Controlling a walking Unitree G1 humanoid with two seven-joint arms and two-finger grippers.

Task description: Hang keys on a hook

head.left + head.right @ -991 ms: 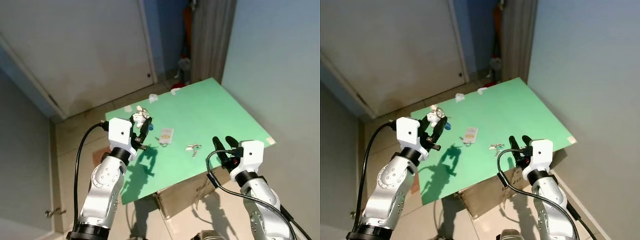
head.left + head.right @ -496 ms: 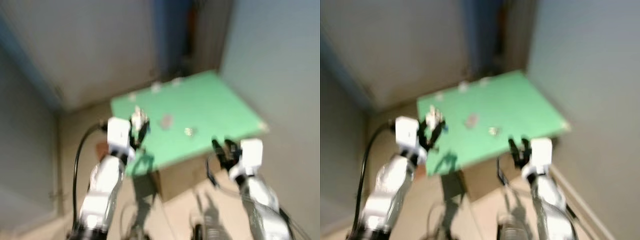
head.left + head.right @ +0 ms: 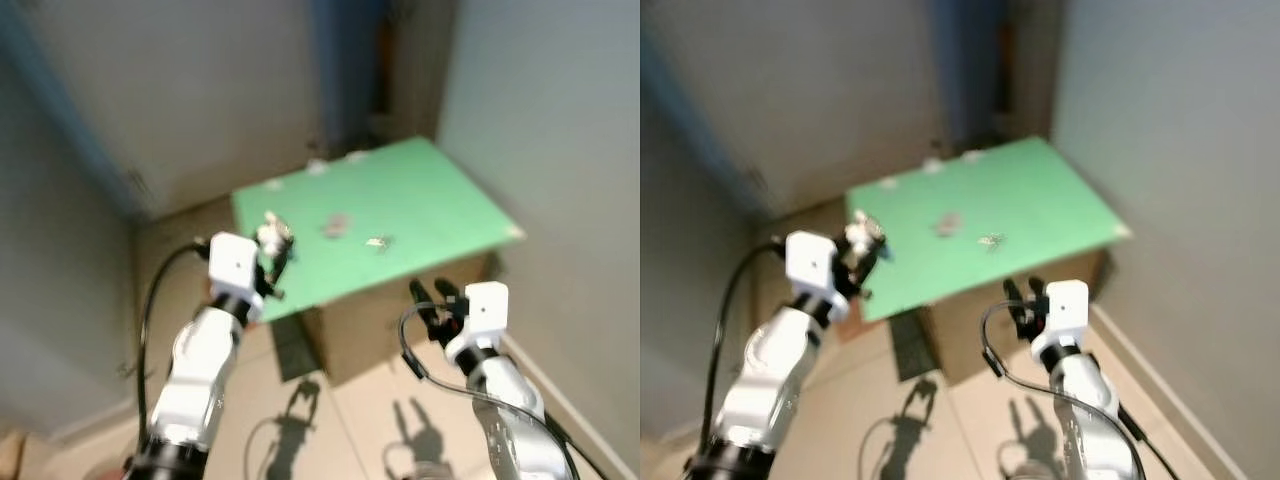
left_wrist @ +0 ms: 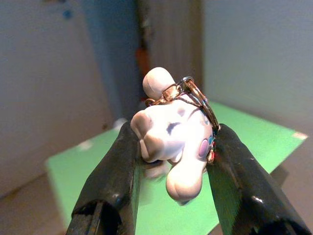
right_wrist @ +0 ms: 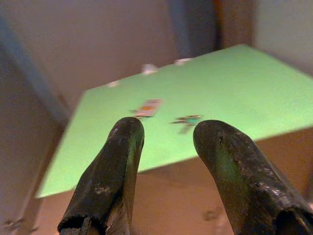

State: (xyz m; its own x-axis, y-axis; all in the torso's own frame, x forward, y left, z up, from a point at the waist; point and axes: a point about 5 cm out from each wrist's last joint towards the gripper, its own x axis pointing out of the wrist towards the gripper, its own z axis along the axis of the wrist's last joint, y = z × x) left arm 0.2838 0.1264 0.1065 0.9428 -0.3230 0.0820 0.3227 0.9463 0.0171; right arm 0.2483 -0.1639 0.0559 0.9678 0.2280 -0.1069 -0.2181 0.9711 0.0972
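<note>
Home rm: door (image 3: pixel 200 90), green table (image 3: pixel 440 200), tile floor (image 3: pixel 340 420).

White figurine keychain (image 4: pixel 172 133) with metal ring, clamped in left gripper (image 4: pixel 171 161).

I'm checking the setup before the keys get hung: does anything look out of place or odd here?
Nothing looks damaged or spilled. The left gripper is clamped on a white figurine keychain, its ring resting on top. A second set of keys and a small tag lie loose on the green table, with no hook in sight.

1 keychain (image 4: pixel 173 139), 1 table (image 3: pixel 440 190), 2 key sets (image 5: pixel 187 119), (image 5: pixel 147 106).
</note>
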